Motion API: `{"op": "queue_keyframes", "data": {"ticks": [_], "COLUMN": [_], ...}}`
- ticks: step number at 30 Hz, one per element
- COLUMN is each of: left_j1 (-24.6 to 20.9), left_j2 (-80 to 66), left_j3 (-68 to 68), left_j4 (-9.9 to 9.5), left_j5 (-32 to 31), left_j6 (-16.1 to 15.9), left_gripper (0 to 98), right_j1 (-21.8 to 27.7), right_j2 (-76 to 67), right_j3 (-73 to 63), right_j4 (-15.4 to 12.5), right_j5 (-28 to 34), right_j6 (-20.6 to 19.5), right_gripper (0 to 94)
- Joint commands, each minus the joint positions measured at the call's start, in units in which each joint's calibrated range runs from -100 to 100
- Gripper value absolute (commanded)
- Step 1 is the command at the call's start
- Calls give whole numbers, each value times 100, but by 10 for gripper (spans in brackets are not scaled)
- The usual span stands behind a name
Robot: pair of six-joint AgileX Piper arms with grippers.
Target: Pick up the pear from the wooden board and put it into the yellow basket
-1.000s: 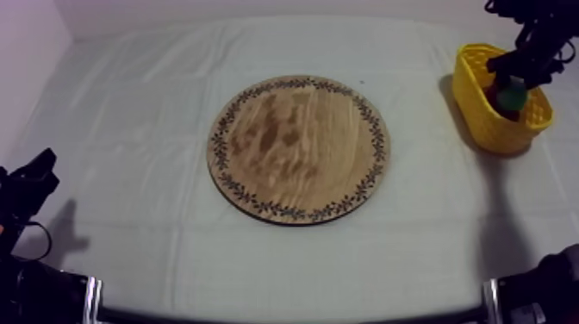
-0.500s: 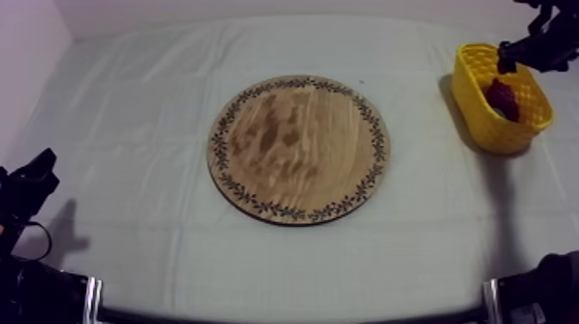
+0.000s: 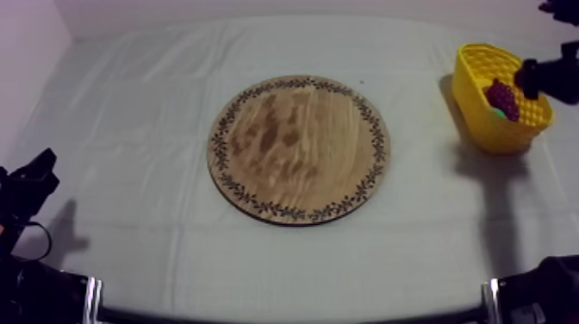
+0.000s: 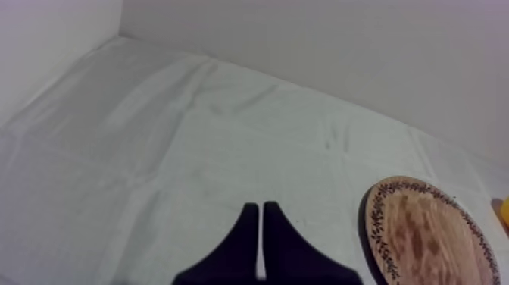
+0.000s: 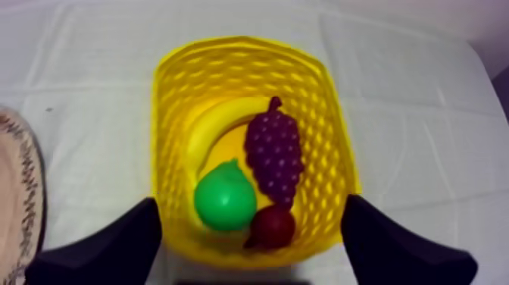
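Where the table under the grey-white cloth (image 3: 129, 103) is seen from above, a round wooden board with a patterned rim (image 3: 298, 148) lies at the middle of the tabletop, its grained face fully open to view. A yellow plastic basket of woven pattern (image 3: 479, 121) stands near the far right corner of the tabletop, well apart from the board. A purple bunch of toy grapes (image 3: 501, 96) is seen inside it, with a sliver of green beside them. The right gripper (image 3: 532, 79) is held at the basket's far right rim. The left gripper (image 3: 36, 172) is parked by the near left corner of the tabletop.

In the left wrist view, the left gripper's black fingers (image 4: 244, 244) are pressed together into a narrow wedge, clenched on nothing, over bare cloth; the board's rim is seen beside them.

In the right wrist view, the right gripper's fingers (image 5: 113, 242) are spread wide and released, one at either side of the basket. The green toy pear (image 5: 224, 198) lies in the basket at the end nearer the gripper, its narrow end pointed toward the far end, so its long axis runs roughly along the basket's length. A yellow toy banana (image 5: 216, 125) curves along the wall beyond it. The grapes lie just beside the pear, stem toward the far end, and a small red fruit (image 5: 270, 227) rests between pear and grapes at the near wall.
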Motion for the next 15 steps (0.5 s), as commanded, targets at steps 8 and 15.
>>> {"op": "queue_keyframes", "data": {"ticks": [8, 15], "left_j1": [2, 2], "left_j2": [0, 0], "left_j3": [0, 0], "left_j4": [-2, -2], "left_j5": [-1, -1], "left_j6": [1, 1], "left_gripper": [1, 1], "right_j1": [-253, -407], "right_j2": [-3083, -4518], "right_j3": [2130, 3112], "right_j4": [-227, -993], "right_j5": [-196, 152], "right_j6": [94, 691], "right_gripper": [610, 506]}}
